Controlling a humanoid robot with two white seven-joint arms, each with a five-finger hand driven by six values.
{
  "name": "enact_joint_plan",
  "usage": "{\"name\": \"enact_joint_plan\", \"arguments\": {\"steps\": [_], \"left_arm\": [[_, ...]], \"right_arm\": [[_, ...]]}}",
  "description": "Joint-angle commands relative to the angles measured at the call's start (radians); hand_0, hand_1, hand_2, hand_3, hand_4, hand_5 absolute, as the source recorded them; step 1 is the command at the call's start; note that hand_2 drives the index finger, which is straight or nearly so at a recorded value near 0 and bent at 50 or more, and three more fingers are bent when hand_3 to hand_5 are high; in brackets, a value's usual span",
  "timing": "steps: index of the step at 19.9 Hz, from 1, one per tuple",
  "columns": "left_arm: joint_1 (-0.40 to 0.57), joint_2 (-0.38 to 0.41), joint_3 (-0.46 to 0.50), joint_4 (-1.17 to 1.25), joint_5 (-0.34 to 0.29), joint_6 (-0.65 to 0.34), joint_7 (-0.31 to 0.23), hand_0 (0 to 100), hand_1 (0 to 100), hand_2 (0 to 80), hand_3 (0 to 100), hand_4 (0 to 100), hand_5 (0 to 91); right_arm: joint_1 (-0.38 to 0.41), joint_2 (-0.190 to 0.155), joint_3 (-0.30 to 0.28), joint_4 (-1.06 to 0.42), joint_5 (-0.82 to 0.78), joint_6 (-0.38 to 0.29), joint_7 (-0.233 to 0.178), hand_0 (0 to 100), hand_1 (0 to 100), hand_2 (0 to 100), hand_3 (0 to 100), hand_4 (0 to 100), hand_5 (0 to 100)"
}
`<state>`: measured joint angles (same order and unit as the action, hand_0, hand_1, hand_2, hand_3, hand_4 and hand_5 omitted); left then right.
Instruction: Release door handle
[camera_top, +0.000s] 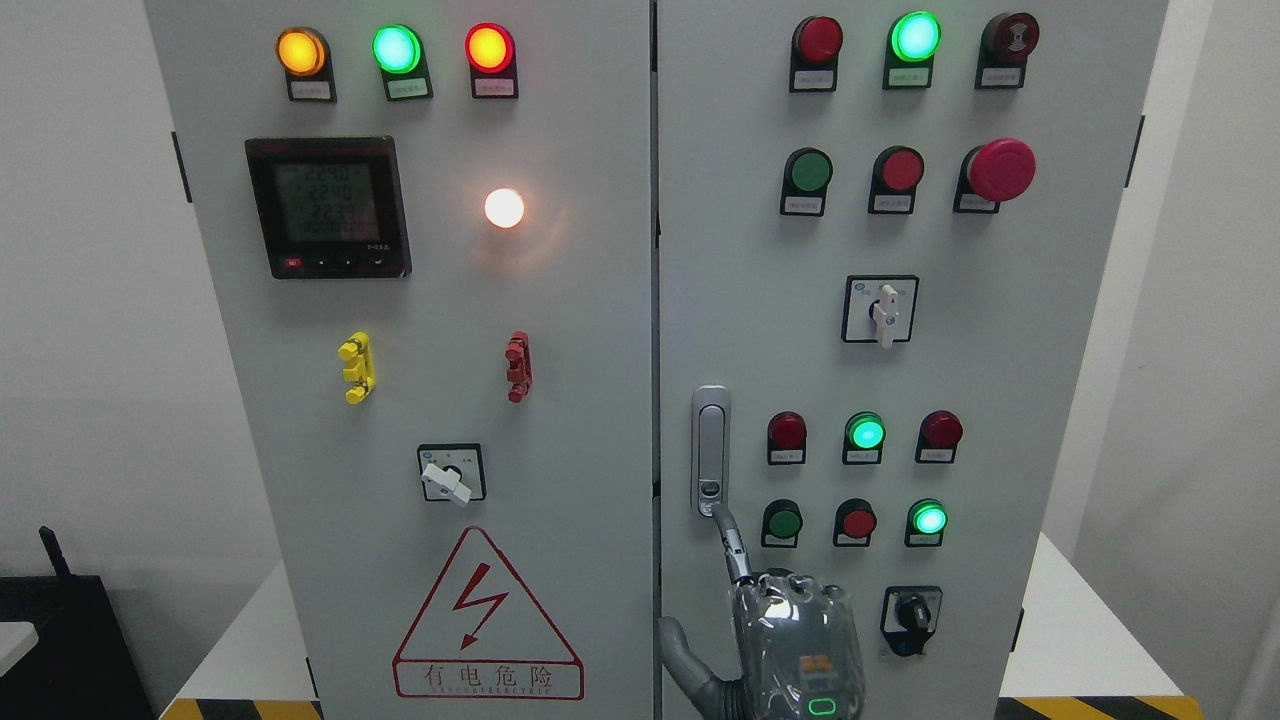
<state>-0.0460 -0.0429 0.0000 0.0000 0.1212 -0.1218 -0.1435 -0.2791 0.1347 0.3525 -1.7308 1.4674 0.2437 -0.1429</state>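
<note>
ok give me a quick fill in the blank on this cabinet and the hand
1. The robot hand has one finger extended, its tip at the ___ end of the silver vertical door handle.
2. The red triangular hazard sign is on the ___ grey metal door.
3. The big red mushroom-shaped button sits on the ___ door.

Missing words: bottom; left; right

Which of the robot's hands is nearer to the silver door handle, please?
Right. The right hand sits just below the door handle, with its extended index finger reaching up to the handle's lower end. The left hand is not in view.
</note>
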Motion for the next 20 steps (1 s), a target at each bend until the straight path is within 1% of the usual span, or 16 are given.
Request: {"name": "enact_joint_plan", "arguments": {"steps": [1, 2, 3, 5, 11, 20], "left_arm": [[0.0, 0.0, 0.011, 0.017, 0.0, 0.001, 0.001, 12, 39, 0.0, 0, 0, 0.0], [0.0, 0.0, 0.011, 0.017, 0.0, 0.001, 0.001, 12, 39, 0.0, 0, 0, 0.0], [0.0, 0.0, 0.011, 0.017, 0.0, 0.001, 0.001, 12, 39, 0.0, 0, 0, 0.0], [0.0, 0.0, 0.011, 0.017, 0.0, 0.001, 0.001, 12, 39, 0.0, 0, 0, 0.0], [0.0, 0.0, 0.011, 0.017, 0.0, 0.001, 0.001, 12, 39, 0.0, 0, 0, 0.0], [0.0, 0.0, 0.011, 0.017, 0.0, 0.001, 0.001, 12, 39, 0.0, 0, 0, 0.0]], "right_arm": [[-0.012, 0.002, -0.003, 0.031, 0.002, 0.003, 0.002, 28, 28, 0, 100, 93, 100], [-0.012, 0.002, -0.003, 0.031, 0.002, 0.003, 0.006, 28, 28, 0, 100, 93, 100], [-0.012, 0.002, -0.003, 0.031, 0.002, 0.003, 0.02, 28, 28, 0, 100, 93, 100], [-0.014, 0.002, -0.004, 0.031, 0.002, 0.003, 0.028, 28, 28, 0, 100, 93, 100], [-0.028, 0.003, -0.006, 0.031, 0.002, 0.005, 0.029, 29, 28, 0, 100, 93, 100], [-0.003, 0.008, -0.003, 0.03, 0.002, 0.019, 0.031, 29, 27, 0, 100, 93, 100]]}}
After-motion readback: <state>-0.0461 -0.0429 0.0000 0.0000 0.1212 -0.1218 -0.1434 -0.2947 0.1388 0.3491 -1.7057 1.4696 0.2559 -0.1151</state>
